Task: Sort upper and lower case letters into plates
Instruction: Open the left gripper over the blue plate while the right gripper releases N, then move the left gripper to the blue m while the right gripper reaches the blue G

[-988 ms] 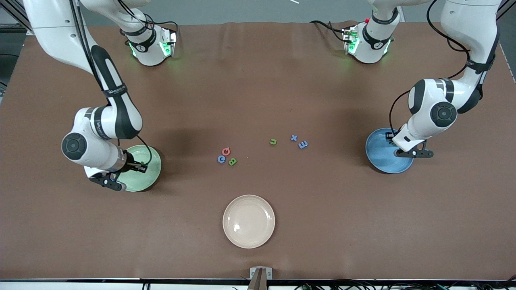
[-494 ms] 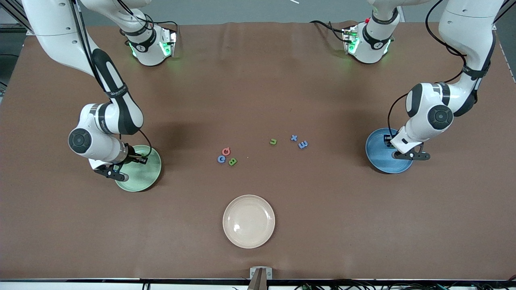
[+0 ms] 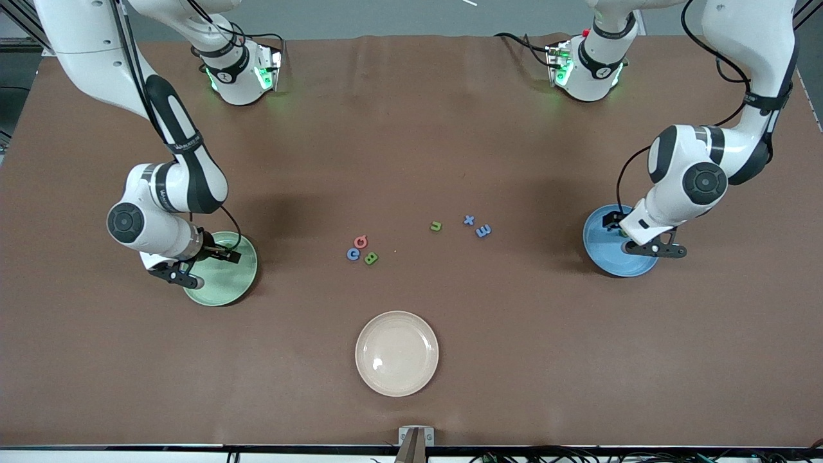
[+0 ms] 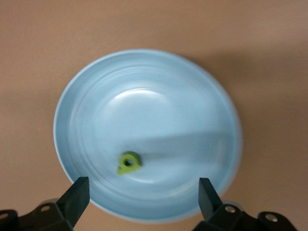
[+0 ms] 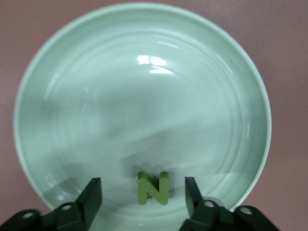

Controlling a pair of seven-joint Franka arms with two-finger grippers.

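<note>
My right gripper (image 3: 215,256) hangs open over the pale green plate (image 3: 225,286) at the right arm's end of the table. A green N (image 5: 153,188) lies in that plate (image 5: 144,86), loose between the spread fingers of the gripper (image 5: 143,191). My left gripper (image 3: 617,226) hangs open over the sky blue plate (image 3: 611,257). A small green letter (image 4: 129,162) lies in this plate (image 4: 154,106), clear of the gripper (image 4: 143,191). Mid-table lie a red G (image 3: 361,242), blue C (image 3: 353,254), green B (image 3: 371,258), green u (image 3: 436,226), blue x (image 3: 469,220) and blue E (image 3: 483,231).
A cream-beige plate (image 3: 397,353) sits nearer the front camera than the loose letters, with nothing in it. Both arm bases (image 3: 241,71) (image 3: 588,64) stand at the table's back edge. A small mount (image 3: 416,437) sits at the front edge.
Both grippers have gone from shut to open, each leaving its green letter in the plate beneath it. Both wrists shifted slightly over their plates.
</note>
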